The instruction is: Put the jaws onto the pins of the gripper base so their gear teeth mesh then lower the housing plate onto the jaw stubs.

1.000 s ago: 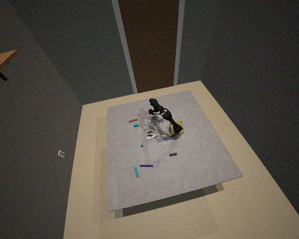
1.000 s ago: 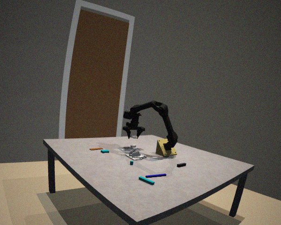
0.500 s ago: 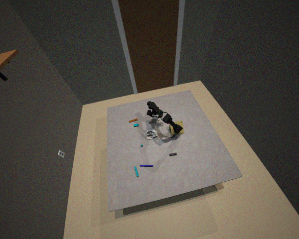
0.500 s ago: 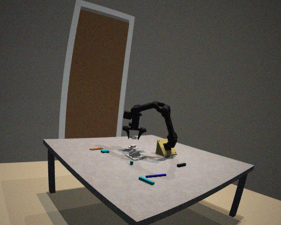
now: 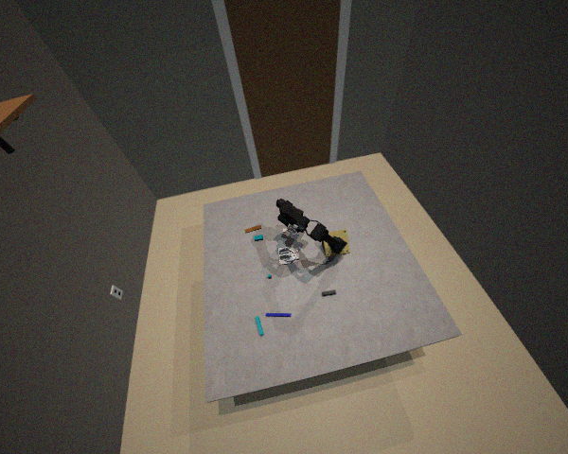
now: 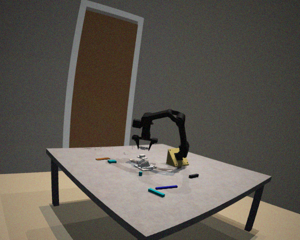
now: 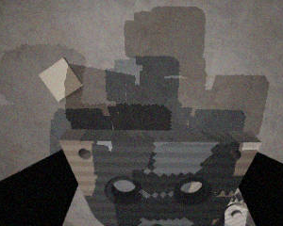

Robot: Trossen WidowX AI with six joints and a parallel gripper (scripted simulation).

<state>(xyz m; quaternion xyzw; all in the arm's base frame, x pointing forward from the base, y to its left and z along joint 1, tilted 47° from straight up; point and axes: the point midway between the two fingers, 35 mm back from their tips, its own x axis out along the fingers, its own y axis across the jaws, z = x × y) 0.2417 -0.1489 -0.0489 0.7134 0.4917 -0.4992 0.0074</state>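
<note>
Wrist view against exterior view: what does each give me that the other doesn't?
Only the wrist view shows the two round holes in the held plate and the small hole near its upper left corner.

Only the exterior view shows the yellow wedge block, the blue bar, the orange bar and the plate's height above the table.

Both show the gripper with the plate between its fingers, and part of the tabletop.
</note>
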